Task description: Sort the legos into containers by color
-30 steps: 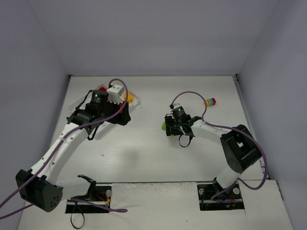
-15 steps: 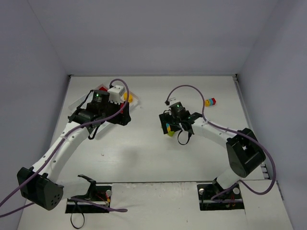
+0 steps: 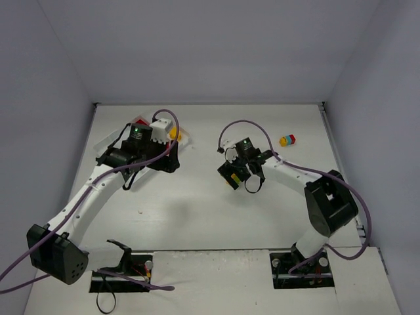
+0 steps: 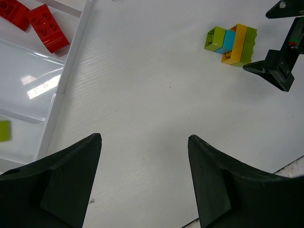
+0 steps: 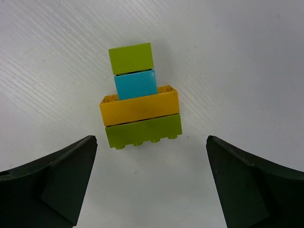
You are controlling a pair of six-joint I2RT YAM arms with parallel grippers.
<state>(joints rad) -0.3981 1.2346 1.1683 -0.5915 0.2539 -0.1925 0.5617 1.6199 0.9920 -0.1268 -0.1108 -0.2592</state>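
Observation:
A cluster of legos (image 5: 140, 102) lies on the table: lime green, teal-blue, orange-yellow and a long lime green brick stacked together. My right gripper (image 5: 151, 144) hovers just before it, open wide, with nothing between its fingers. From above, the same cluster (image 3: 231, 179) shows at the right gripper (image 3: 230, 174). My left gripper (image 4: 144, 137) is open and empty over bare table beside the white tray (image 4: 71, 66). Two red bricks (image 4: 45, 28) lie in one of the containers and a green brick (image 4: 4, 130) in another. A second cluster (image 3: 287, 140) sits far right.
The left arm covers most of the tray (image 3: 188, 137) in the top view; a yellow brick (image 3: 174, 134) peeks out beside it. Grey walls close the table at the back and sides. The right gripper's fingers (image 4: 280, 66) appear in the left wrist view.
My right gripper has opened wide and shifted a little left; the cluster it held now lies on the table. The left arm has barely moved.

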